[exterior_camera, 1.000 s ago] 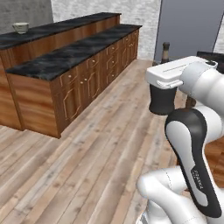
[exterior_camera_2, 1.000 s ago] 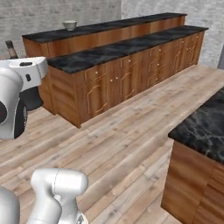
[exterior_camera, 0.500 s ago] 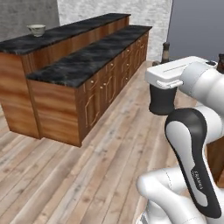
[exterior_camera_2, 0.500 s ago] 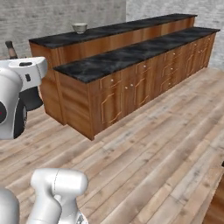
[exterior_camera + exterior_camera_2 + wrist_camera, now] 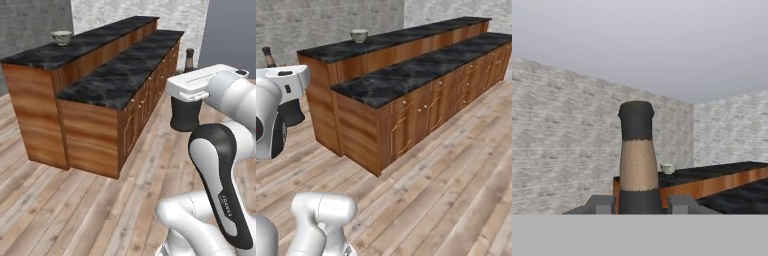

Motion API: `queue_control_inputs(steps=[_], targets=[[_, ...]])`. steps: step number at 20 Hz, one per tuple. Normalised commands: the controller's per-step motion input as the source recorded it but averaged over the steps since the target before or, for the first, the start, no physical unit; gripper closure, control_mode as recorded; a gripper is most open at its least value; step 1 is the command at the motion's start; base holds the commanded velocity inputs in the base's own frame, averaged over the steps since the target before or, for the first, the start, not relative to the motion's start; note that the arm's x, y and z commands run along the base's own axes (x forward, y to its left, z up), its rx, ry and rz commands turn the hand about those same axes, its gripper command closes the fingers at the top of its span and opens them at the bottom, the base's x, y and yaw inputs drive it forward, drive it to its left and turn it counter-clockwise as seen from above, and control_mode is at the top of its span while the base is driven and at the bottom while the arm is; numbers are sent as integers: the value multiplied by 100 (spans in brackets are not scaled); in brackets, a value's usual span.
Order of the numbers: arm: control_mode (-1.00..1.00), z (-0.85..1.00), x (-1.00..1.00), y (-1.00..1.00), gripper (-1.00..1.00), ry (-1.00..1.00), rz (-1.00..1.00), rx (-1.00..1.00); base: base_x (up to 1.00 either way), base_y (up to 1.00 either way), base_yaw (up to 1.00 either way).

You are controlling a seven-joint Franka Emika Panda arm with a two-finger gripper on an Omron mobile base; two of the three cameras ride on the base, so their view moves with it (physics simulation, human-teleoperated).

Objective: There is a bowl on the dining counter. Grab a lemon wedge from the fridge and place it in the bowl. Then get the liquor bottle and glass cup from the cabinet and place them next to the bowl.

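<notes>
My gripper [image 5: 639, 206] is shut on the liquor bottle [image 5: 637, 160], whose tan neck and dark cap rise upright between the two fingers [image 5: 602, 204]. From the left base view the liquor bottle's neck [image 5: 189, 59] sticks up behind my white hand, with its dark body hanging below. On the right base side the bottle [image 5: 269, 56] stands at the far left. The small pale bowl [image 5: 61, 37] sits near the close end of the raised dining counter [image 5: 40, 55]; the bowl [image 5: 359, 35] [image 5: 667, 168] is well away from the gripper. What lies in it is too small to tell.
A lower black-topped counter [image 5: 125, 75] with wooden cabinet doors runs along the front of the raised one [image 5: 406, 40]. Wooden plank floor [image 5: 75, 210] spreads between me and the counters. A grey brick wall [image 5: 316, 22] stands behind.
The whole picture has shifted as the base drove: the counter's near end and the bowl now sit closer and further right in frame. The bottle stays in the grip.
</notes>
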Motion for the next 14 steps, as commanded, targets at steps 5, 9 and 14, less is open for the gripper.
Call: queue_control_inputs(steps=[5,9,14], targets=[[100,0,0,0,100,0,0,0,98,100,-7],[100,0,0,0,100,0,0,0,98,100,-8],[100,0,0,0,100,0,0,0,98,100,-8]])
